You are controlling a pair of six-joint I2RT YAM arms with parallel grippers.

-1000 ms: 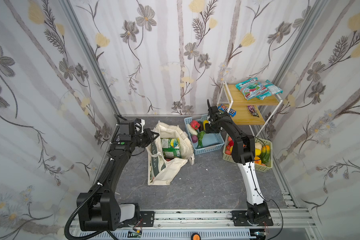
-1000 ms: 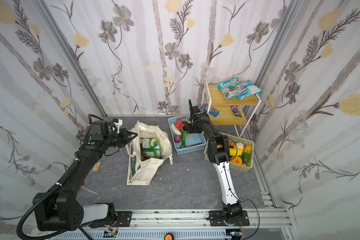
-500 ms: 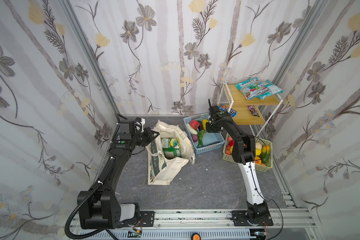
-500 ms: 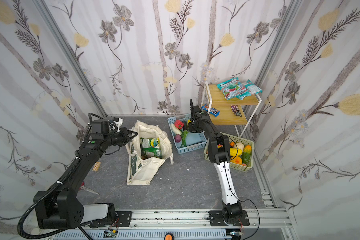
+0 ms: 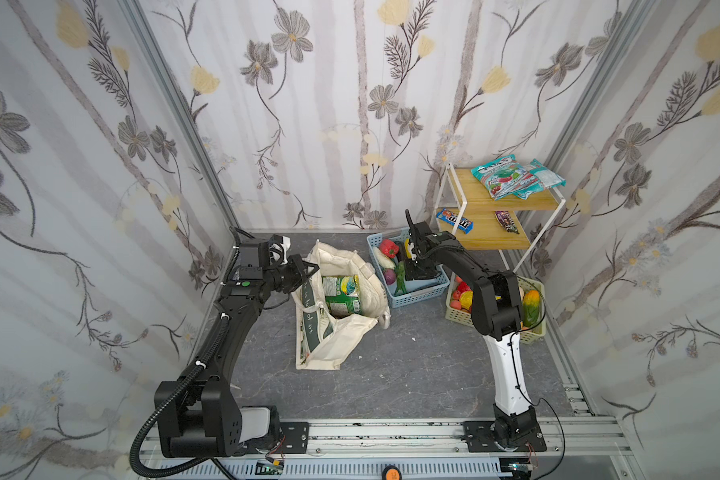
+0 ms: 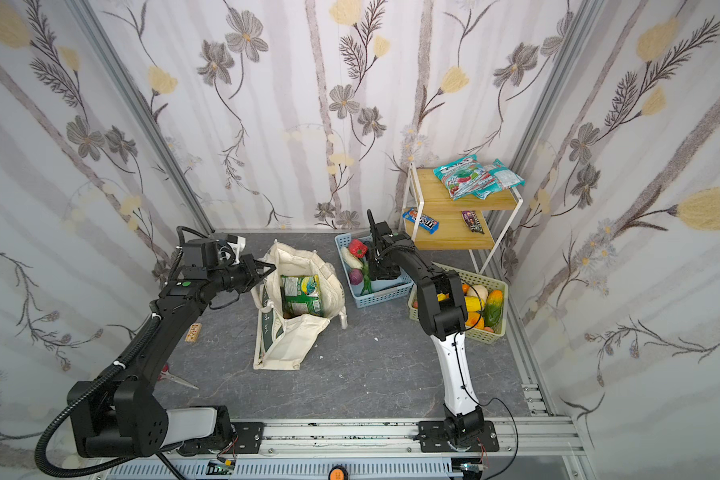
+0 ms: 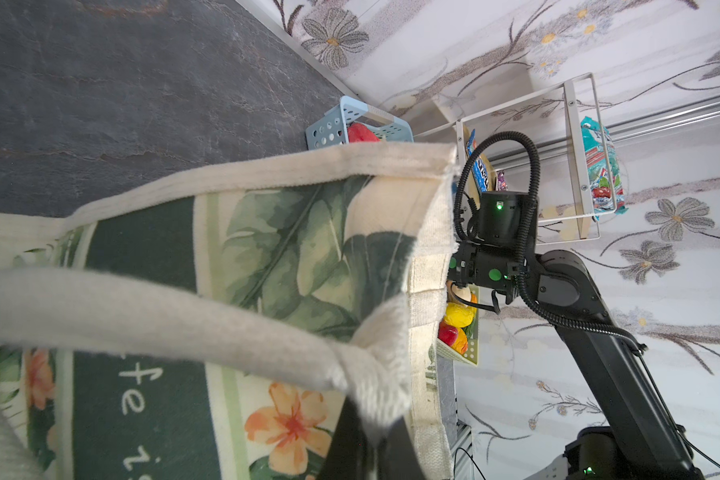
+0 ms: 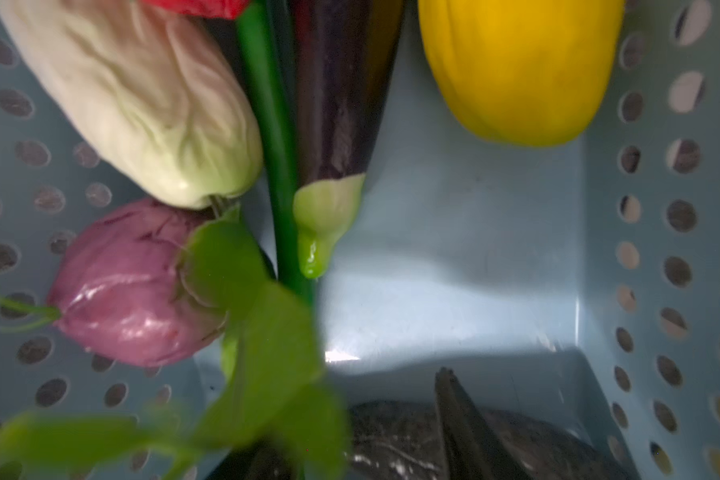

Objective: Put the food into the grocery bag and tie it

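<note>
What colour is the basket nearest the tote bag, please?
Light blue basket; clearest in right wrist view.

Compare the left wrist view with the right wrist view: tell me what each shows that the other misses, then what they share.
Left wrist only: the grocery bag with its handle, the right arm, the shelf rack and the yellow basket. Right wrist only: a pale cabbage, purple onion, eggplant and yellow vegetable. Both: the blue basket.

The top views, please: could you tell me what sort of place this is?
Probably a staged robot recording booth: wallpaper panels, two arms on a rail, and baskets of toy produce beside a tote.
</note>
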